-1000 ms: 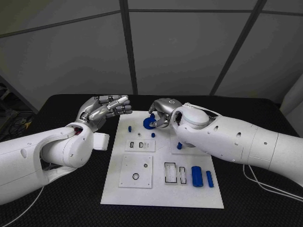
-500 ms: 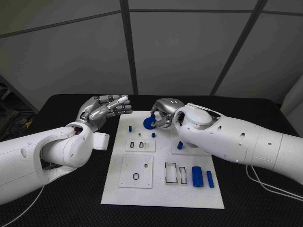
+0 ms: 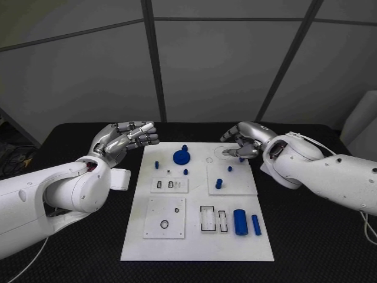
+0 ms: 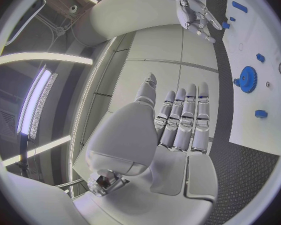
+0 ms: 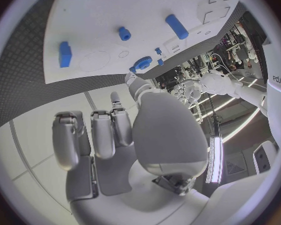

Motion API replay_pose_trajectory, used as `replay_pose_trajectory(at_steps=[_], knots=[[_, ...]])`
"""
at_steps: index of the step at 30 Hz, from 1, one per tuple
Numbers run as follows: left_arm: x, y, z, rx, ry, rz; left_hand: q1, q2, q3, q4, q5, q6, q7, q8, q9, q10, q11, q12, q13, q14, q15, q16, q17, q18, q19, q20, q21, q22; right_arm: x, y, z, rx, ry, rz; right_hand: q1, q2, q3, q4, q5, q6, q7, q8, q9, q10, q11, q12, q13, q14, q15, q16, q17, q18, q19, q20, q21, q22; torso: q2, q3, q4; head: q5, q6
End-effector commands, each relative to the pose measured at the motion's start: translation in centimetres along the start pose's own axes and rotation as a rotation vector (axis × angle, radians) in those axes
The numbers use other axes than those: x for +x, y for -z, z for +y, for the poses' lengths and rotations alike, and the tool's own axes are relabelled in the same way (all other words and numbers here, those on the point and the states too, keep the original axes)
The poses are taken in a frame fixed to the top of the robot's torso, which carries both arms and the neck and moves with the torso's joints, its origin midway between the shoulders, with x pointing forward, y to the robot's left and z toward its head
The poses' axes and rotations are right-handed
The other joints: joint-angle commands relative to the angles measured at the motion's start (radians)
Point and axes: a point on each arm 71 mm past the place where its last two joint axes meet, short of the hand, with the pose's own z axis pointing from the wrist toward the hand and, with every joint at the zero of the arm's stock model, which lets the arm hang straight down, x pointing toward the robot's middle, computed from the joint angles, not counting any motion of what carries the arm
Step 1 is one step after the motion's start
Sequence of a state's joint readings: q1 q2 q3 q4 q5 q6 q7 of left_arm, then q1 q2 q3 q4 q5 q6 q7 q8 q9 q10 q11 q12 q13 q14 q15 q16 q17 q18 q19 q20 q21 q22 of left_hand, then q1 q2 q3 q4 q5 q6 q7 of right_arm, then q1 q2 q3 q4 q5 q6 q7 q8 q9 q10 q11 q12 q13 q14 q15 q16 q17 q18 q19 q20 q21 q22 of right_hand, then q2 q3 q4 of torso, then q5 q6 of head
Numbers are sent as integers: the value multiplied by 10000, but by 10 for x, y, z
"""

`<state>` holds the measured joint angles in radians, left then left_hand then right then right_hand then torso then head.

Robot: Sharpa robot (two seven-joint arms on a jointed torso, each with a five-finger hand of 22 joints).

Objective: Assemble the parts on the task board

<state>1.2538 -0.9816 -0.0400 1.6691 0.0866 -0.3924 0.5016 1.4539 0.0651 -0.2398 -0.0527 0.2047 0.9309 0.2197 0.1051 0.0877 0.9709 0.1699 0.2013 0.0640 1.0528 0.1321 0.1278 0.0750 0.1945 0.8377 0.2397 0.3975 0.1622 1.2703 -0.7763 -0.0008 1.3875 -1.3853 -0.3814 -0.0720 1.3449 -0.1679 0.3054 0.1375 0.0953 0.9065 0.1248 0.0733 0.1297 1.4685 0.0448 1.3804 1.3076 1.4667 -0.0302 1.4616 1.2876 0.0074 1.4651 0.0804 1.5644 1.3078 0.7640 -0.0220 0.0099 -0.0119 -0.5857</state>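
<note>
Hands lifted off the task board (image 3: 197, 236), blue gear (image 3: 182, 157) seated near its far edge

Right hand (image 3: 242, 143) hovers just right of the gear, fingers curled on nothing, likely clearing the seated part; left hand (image 3: 123, 138) waits left of the gear off the board, fingers loosely bent and empty; two blue cylinders (image 3: 246, 223) lie unassembled on the board, well nearer than the gear.

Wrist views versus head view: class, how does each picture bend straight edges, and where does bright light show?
Head view: task board edges stay straight, light even. Left wrist view: fisheye curves the board's edge; bright strips glare behind the left robot hand. Right wrist view: board bows; a lit strip beside the right robot hand.
</note>
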Motion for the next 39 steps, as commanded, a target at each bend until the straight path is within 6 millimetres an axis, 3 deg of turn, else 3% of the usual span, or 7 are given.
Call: replay_pose_trajectory(at_steps=[1, 3, 12, 20, 39], knots=[[1, -2, -1, 114, 13, 148, -12, 119, 26, -50, -32, 63, -1, -67, -13, -4, 40, -67, -8, -19, 60, -37, -14, -154, -24, 14, 18, -16, -8, 9, -8, -701, -1247, -145, 130, -31, -22, -94, 53, 103, 20, 32, -22, 107, -43, -42, 1037, 471, -33, -66, 14, -74, 1057, -7, 64, 2630, -17, 21, -76, -84, 60], [1, -2, -1, 119, 17, 157, -11, 121, 24, -55, -32, 64, -2, -69, -14, -3, 40, -69, -8, -19, 60, -39, -14, -154, -26, 14, 18, -17, -11, 16, -20, -492, -1319, -129, 150, -48, -25, -115, 53, 125, 16, 31, -27, 104, -47, -49, 1032, 471, -36, -66, 16, -74, 1057, -10, 64, 2630, -16, 19, -61, -174, 85], [0, -5, 0, 128, 9, 144, -8, 125, 24, -61, -32, 65, -4, -70, -14, -2, 39, -70, -8, -17, 60, -40, -14, -154, -27, 14, 18, -17, -3, 33, -56, 304, -1417, 117, 242, -123, -39, -205, 48, 116, 15, -27, -74, 96, -51, -72, 1018, 473, -45, -70, 23, -74, 1057, -20, 64, 2630, 10, 18, -85, -242, 48], [-1, -6, 1, 127, -2, 124, -8, 125, 24, -61, -32, 65, -4, -70, -14, -2, 39, -70, -8, -17, 60, -40, -14, -154, -27, 14, 18, -17, 12, 33, -64, 661, -1504, 462, 261, -129, -41, -220, 48, 84, 21, -55, -94, 99, -48, -68, 1023, 474, -45, -69, 29, -74, 1057, -22, 64, 2630, 22, 22, -33, -269, -32], [-3, -7, 1, 116, -28, 72, 4, 138, 21, -85, -32, 71, -9, -77, -16, 2, 36, -79, -8, -7, 57, -45, -12, -151, -29, 14, 19, -20, 14, 27, -76, 1437, -1495, -160, 240, -54, -24, -194, 83, 26, 38, -92, -136, 116, -35, -37, 1051, 485, -38, -52, 77, -74, 1057, -21, 64, 2630, 16, 12, -43, -216, -81]])
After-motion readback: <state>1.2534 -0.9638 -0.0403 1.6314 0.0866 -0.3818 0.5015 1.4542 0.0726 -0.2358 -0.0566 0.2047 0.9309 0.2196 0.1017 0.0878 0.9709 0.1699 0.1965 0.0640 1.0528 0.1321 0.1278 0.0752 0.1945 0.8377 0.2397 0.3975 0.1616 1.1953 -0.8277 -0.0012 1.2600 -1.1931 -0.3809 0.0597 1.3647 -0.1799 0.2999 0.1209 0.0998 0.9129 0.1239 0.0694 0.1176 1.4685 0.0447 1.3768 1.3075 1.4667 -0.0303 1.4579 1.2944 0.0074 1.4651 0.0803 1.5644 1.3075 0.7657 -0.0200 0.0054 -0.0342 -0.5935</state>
